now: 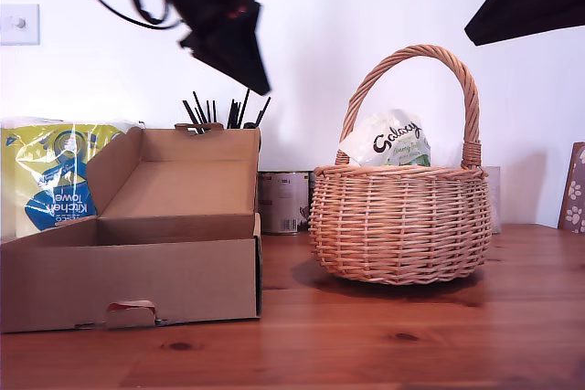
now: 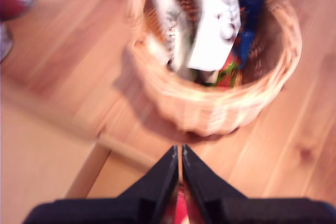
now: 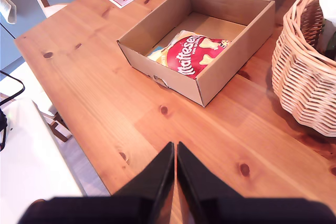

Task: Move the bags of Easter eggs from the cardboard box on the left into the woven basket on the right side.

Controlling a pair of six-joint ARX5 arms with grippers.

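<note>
A white wall stood behind the wooden table (image 1: 384,344), and down on it sat the cardboard box (image 3: 239,59) with one red-and-orange bag (image 3: 195,55) lying flat on its floor. From my second gripper (image 3: 175,153) that bag lay ahead and well below, inside the carton, with the woven basket (image 3: 310,72) off to one side of the box. My second gripper was clenched, jaws pressed together, nothing between them.

My first gripper (image 2: 179,156) was also pinched tight and empty, hanging above the table with the woven basket beyond and beneath its tips. Inside the basket, through the blur, stood two cream bags (image 2: 215,22) on end, a dark blue bag (image 2: 251,9) against the far wall, and a patch of red and orange low between them.

In the exterior view one cream-and-green bag (image 1: 391,142) poked above the basket rim. A yellow-and-blue kitchen towel pack (image 1: 50,175) stood behind the box, a tin (image 1: 283,201) between box and basket.
</note>
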